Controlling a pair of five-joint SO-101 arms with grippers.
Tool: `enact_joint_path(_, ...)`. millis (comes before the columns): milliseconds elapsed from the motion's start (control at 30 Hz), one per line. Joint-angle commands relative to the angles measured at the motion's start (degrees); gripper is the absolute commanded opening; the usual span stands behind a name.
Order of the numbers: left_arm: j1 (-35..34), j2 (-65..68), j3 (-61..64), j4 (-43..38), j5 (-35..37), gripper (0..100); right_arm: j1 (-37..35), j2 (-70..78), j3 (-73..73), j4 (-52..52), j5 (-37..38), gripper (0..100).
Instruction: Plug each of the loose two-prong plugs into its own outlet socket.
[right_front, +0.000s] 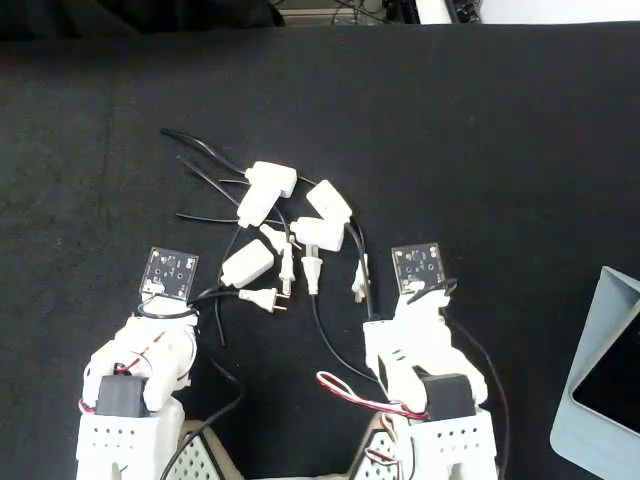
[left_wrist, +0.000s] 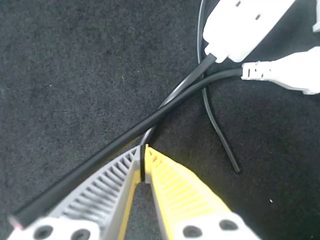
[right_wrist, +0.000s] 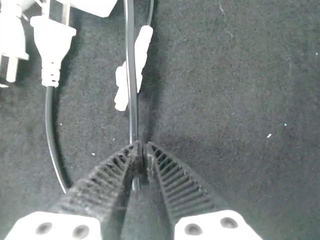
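Several white outlet sockets (right_front: 257, 205) and white two-prong plugs (right_front: 311, 268) with black cords lie tangled mid-table. My left gripper (left_wrist: 144, 151) hangs low over the black cloth, its grey and yellow fingers shut tip to tip. A thick black cord (left_wrist: 125, 142) runs just beside the tips. A socket (left_wrist: 240, 25) and a plug (left_wrist: 290, 70) lie beyond. My right gripper (right_wrist: 141, 148) is shut too, on a thin black cord (right_wrist: 131, 75) that ends just past its fingertips. A small white plug (right_wrist: 132, 65) lies along that cord, and another plug (right_wrist: 52, 40) is off to the side.
Both arms (right_front: 140, 370) (right_front: 425, 365) sit at the table's near edge, each side of the pile. A grey-blue box (right_front: 600, 380) stands at the right edge. The black cloth (right_front: 480, 130) is bare toward the back and right.
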Motion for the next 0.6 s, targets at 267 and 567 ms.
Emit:
enact_joint_path(267,0.3,-0.2,1.2,0.3,0.2,3,0.8,-1.2,-0.3,0.4,0.2,1.4)
enact_joint_path(567,0.2,-0.2,1.2,0.3,-0.1,3,0.5,-1.2,-0.3,0.4,0.1,1.4)
